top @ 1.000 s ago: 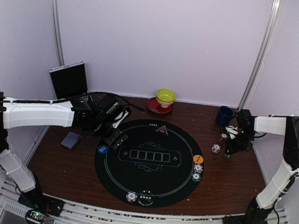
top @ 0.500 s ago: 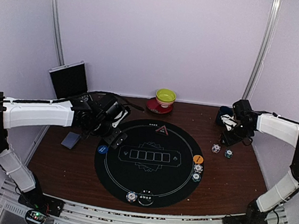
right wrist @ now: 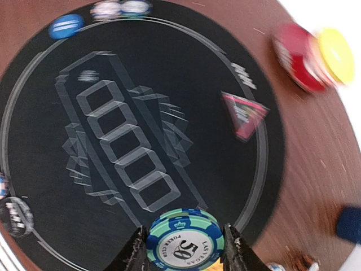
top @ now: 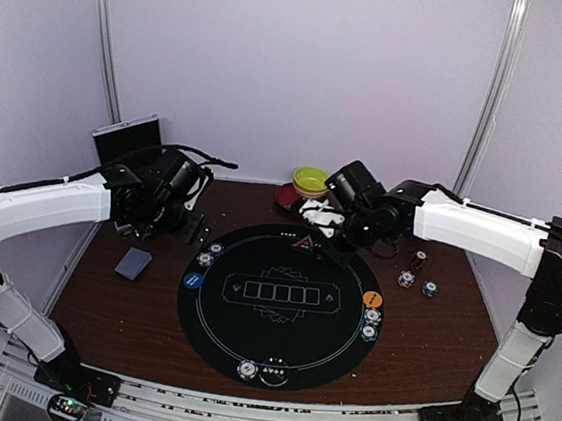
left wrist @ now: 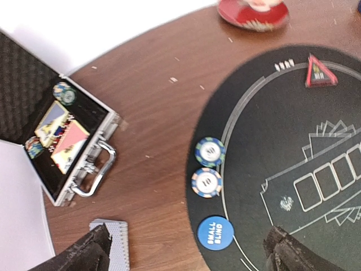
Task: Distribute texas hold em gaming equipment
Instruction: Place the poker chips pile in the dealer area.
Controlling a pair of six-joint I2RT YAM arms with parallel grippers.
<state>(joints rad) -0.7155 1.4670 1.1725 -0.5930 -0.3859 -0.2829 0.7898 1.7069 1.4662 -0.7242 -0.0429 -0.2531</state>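
Note:
My right gripper [right wrist: 185,251] is shut on a green-and-blue striped poker chip [right wrist: 185,239] marked 50, held above the back edge of the black round mat [right wrist: 51,169]. In the top view the right gripper [top: 334,238] hangs over the mat's back edge by the red triangle marker [top: 304,242]. My left gripper [left wrist: 189,255] is open and empty above the blue small-blind disc [left wrist: 215,232]. Two striped chips [left wrist: 208,167] lie beside that disc. The grey-blue card deck [left wrist: 110,246] lies on the wood by the left finger. An orange disc [top: 372,300] with two chips sits on the mat's right.
An open metal case [left wrist: 66,148] with chips and cards stands at the back left. A yellow-green bowl [top: 311,181] on a red saucer sits at the back. Loose chips [top: 406,279] lie on the wood to the right. Two more chips [top: 247,370] are at the mat's front edge.
The right arm swung from the table's right side to the mat's back edge, carrying the chip. The left arm drew back and left, leaving two chips beside the blue disc.

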